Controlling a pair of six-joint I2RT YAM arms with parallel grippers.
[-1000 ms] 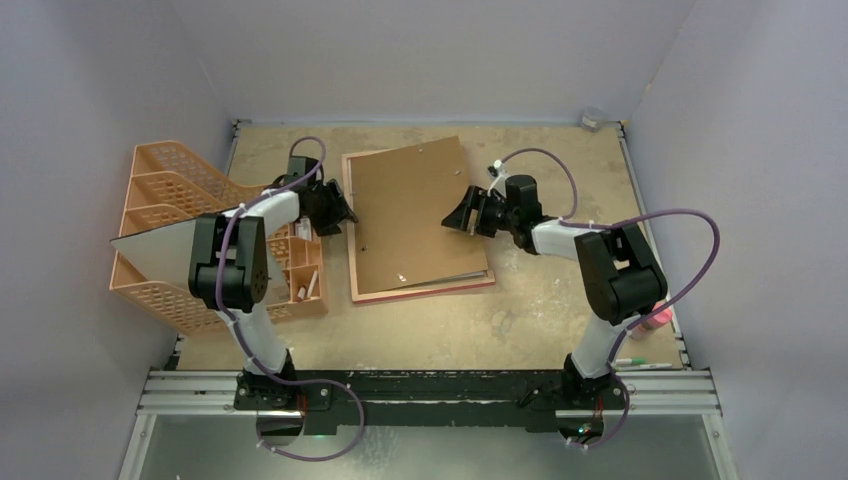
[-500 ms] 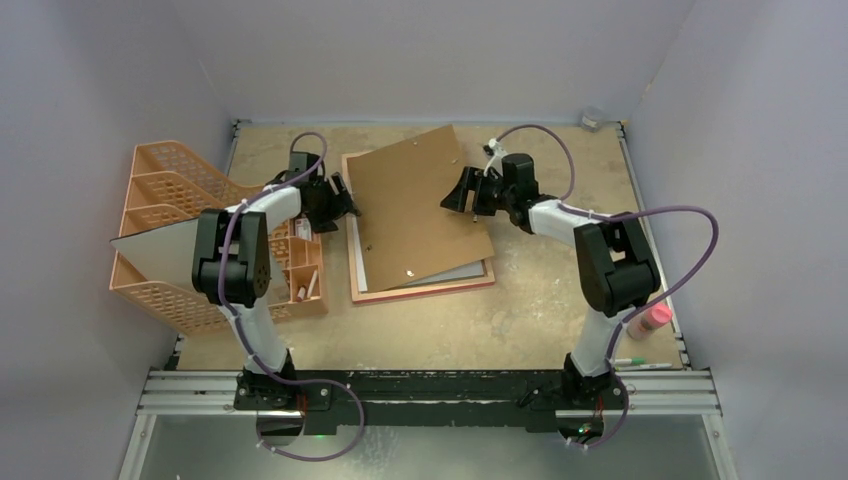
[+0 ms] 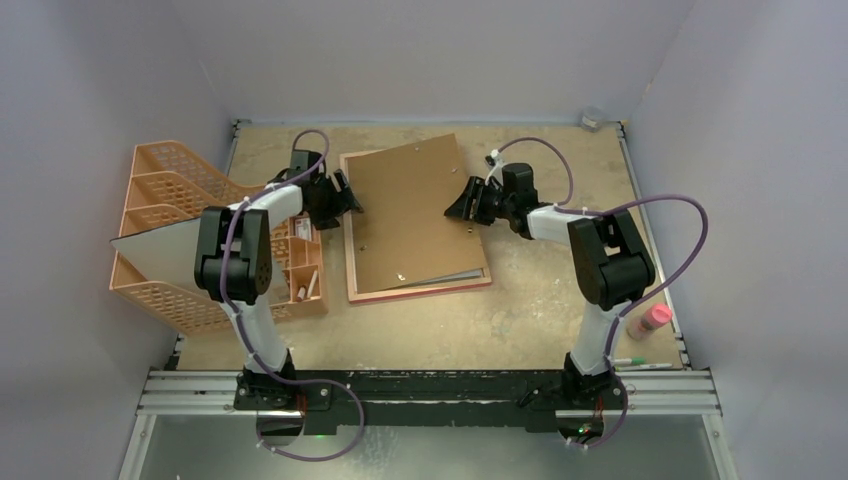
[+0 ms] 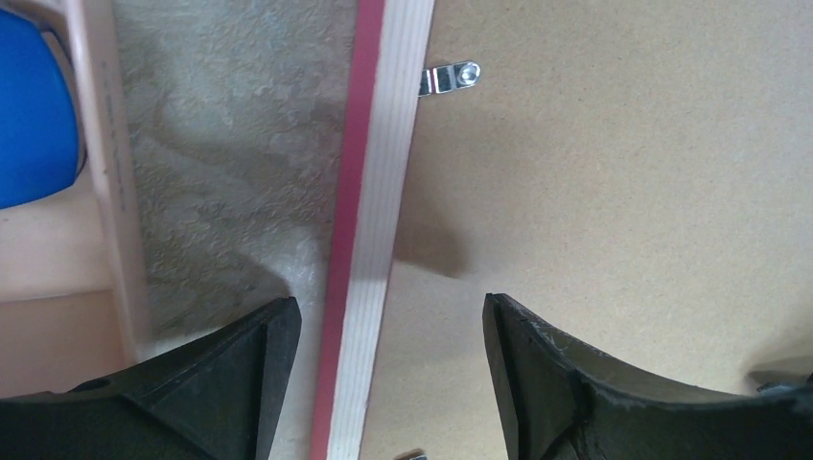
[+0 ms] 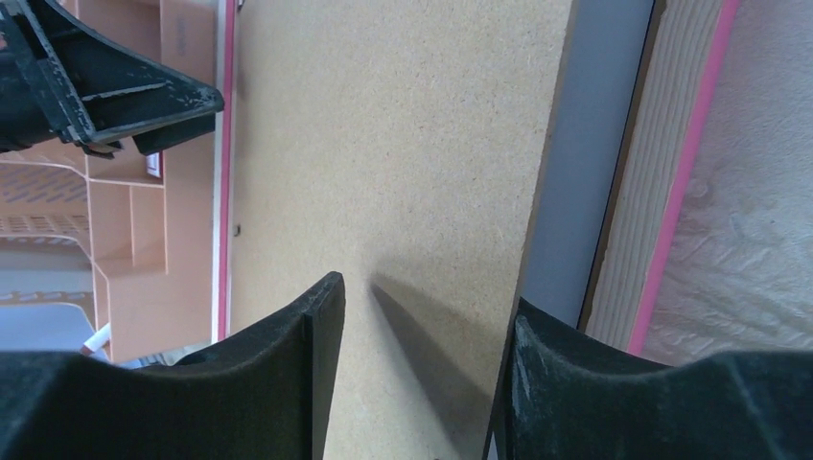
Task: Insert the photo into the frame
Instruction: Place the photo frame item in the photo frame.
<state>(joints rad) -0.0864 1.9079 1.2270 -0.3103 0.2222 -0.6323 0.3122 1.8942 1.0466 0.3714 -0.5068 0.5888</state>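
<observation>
The frame [image 3: 420, 291] lies face down in the middle of the table, its pink edge showing along the front. A brown backing board [image 3: 410, 215] rests on it, slightly askew. Under the board's right edge, a pale strip of the photo's back [image 5: 587, 172] shows. My left gripper [image 3: 345, 200] is open and straddles the frame's left rail [image 4: 374, 192], one finger on the table side, the other over the board [image 4: 623, 192]. My right gripper [image 3: 461, 208] is open over the board's right edge [image 5: 422, 326], with nothing between its fingers but the flat board.
An orange mesh organiser [image 3: 170, 230] stands at the left, close to my left arm, with a pale sheet [image 3: 155, 250] leaning in it. A metal clip [image 4: 451, 77] sits on the backing board, beside the frame's rail. A pink bottle [image 3: 650, 320] and a pen [image 3: 640, 363] lie at the front right.
The backing board, swung askew half a second ago, has turned back closer to square on the frame. My right gripper followed its edge and narrowed. My left gripper opened wider.
</observation>
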